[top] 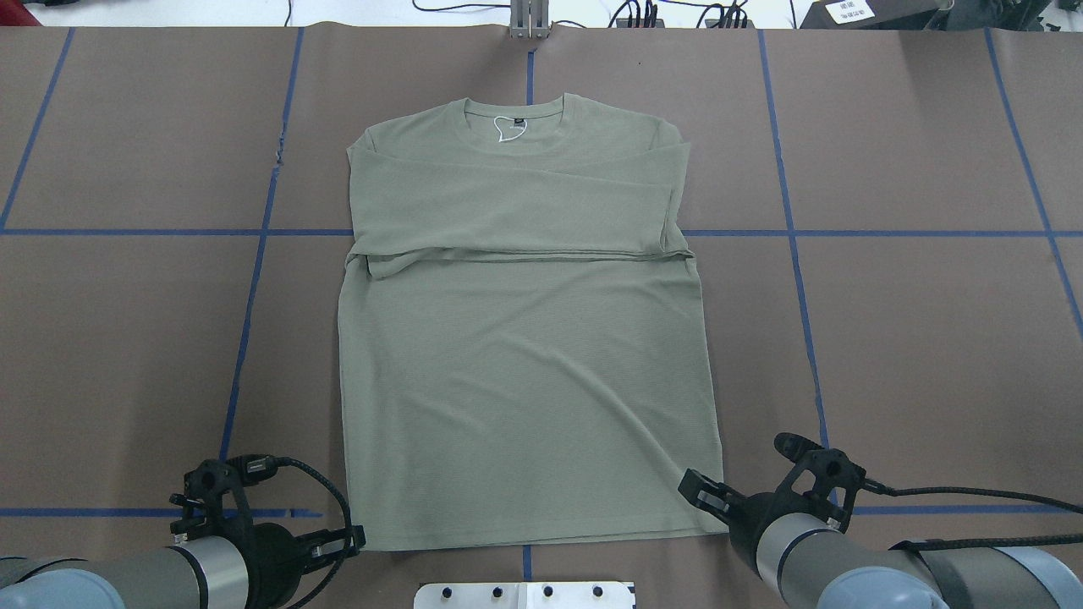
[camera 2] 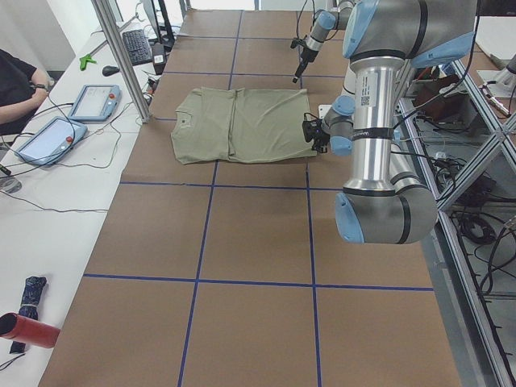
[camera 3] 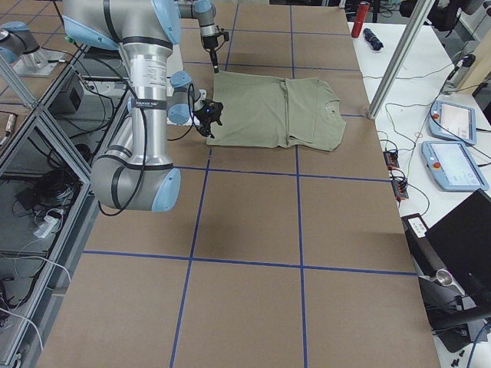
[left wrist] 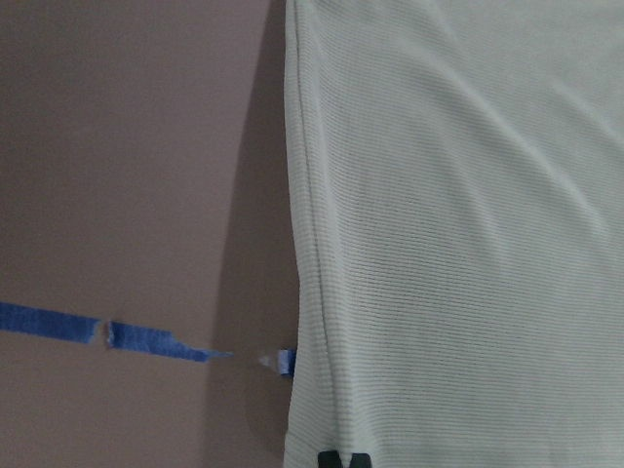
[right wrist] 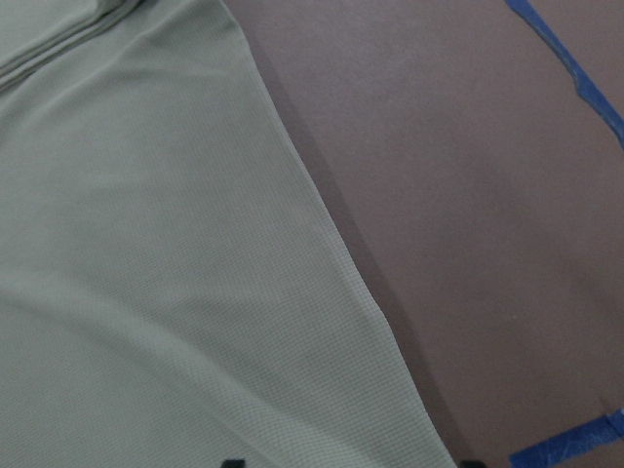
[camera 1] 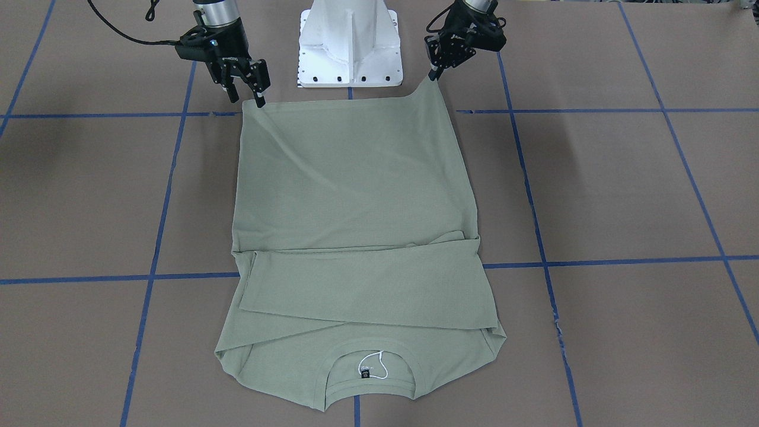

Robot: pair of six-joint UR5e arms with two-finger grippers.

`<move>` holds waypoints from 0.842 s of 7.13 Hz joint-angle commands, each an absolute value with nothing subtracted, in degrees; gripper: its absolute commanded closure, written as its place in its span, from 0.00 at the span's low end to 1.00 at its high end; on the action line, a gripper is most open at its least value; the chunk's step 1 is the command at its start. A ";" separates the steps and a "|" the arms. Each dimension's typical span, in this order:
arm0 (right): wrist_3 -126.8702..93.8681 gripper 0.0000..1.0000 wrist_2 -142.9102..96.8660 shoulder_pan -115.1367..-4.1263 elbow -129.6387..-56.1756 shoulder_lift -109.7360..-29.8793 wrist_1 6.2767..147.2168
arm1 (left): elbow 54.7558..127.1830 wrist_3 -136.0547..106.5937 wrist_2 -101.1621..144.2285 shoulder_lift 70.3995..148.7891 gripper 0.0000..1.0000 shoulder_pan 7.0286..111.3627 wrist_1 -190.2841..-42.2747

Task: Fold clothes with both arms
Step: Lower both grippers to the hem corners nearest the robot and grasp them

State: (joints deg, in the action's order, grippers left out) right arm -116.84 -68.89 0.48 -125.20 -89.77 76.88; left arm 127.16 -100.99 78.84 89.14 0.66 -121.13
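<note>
Hem grab, robot-side table (camera 1: 622, 190) edge | left gripper (camera 1: 436, 75) pinching shirt (camera 1: 356, 172) corner, raised | right gripper (camera 1: 248, 99) fingers spread astride other corner | pinch right first, then lift level.

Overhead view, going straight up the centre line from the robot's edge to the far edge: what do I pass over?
From the near edge: white base plate → shirt hem → folded sleeves → neckline with its white string loop → metal post.
</note>
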 commanded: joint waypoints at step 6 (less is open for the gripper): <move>-119.97 0.23 -62.23 5.71 -120.94 -90.09 76.99 | 128.06 -101.07 78.93 89.82 1.00 0.79 -121.20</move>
State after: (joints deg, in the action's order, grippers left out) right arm -119.88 -63.11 5.38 -121.65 -90.28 77.14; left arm 128.13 -101.06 78.93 89.82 0.79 -121.20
